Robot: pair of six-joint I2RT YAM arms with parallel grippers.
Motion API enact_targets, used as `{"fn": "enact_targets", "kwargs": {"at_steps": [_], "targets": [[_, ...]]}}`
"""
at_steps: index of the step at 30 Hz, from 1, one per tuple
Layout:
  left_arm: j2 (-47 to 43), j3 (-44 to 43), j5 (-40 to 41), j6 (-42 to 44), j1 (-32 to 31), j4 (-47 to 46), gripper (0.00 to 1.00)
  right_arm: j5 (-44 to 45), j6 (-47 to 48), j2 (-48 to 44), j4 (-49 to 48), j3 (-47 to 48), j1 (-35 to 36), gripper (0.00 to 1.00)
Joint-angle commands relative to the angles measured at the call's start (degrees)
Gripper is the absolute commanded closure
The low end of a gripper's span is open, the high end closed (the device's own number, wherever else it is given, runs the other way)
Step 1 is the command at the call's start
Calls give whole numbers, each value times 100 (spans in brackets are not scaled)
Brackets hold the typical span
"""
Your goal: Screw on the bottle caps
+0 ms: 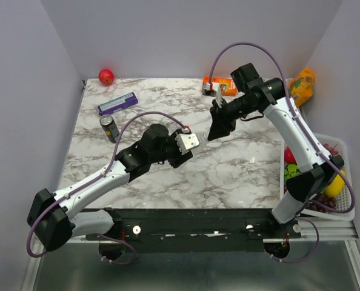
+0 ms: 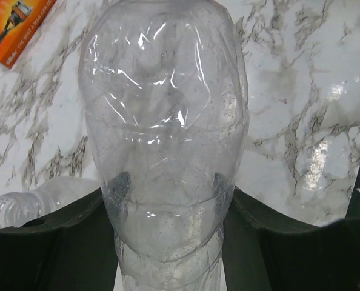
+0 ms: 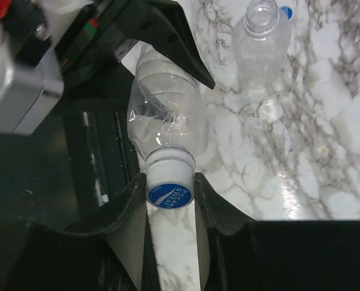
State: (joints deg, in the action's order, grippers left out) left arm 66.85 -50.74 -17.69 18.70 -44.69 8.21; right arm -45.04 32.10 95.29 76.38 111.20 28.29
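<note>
My left gripper (image 2: pixel 168 194) is shut on the body of a clear bottle (image 2: pixel 168 115) and holds it above the marble table. In the right wrist view that bottle (image 3: pixel 168 121) points its neck at my right gripper (image 3: pixel 170 185), which is shut on the blue-topped white cap (image 3: pixel 170 194) sitting on the neck. In the top view the left gripper (image 1: pixel 195 142) and the right gripper (image 1: pixel 215 132) meet over the table's middle. A second clear bottle (image 3: pixel 262 42) stands open on the table, with another blue cap (image 3: pixel 287 11) just behind it. The same second bottle (image 2: pixel 22 203) stands at the lower left of the left wrist view.
A dark drink can (image 1: pixel 109 128) and a purple box (image 1: pixel 117 103) are at the back left, a red fruit (image 1: pixel 106 76) in the far corner. An orange packet (image 1: pixel 219 85) lies at the back. A white basket (image 1: pixel 350 151) of fruit stands on the right.
</note>
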Motion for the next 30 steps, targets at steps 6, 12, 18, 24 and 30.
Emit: {"fn": "enact_targets", "kwargs": {"at_steps": [6,12,18,24,30], "targets": [[47,-252,2006,-121,-611,-1348,100,-1918,-3583,534,325,-1153,-437,100],[206,-305,1937,-191,-647,-1129,100,-2158,-3763,772,-35,-627,-588,97],[223,-165,1839,-183,-655,-935,100,-1720,-3816,738,-176,-142,-921,99],[320,-182,2902,-226,-752,-1049,100,-2026,-4044,272,-202,-1283,-992,100],[443,-190,3475,-182,-998,-1076,100,-2361,-4107,157,-299,-1568,-1045,94]]}}
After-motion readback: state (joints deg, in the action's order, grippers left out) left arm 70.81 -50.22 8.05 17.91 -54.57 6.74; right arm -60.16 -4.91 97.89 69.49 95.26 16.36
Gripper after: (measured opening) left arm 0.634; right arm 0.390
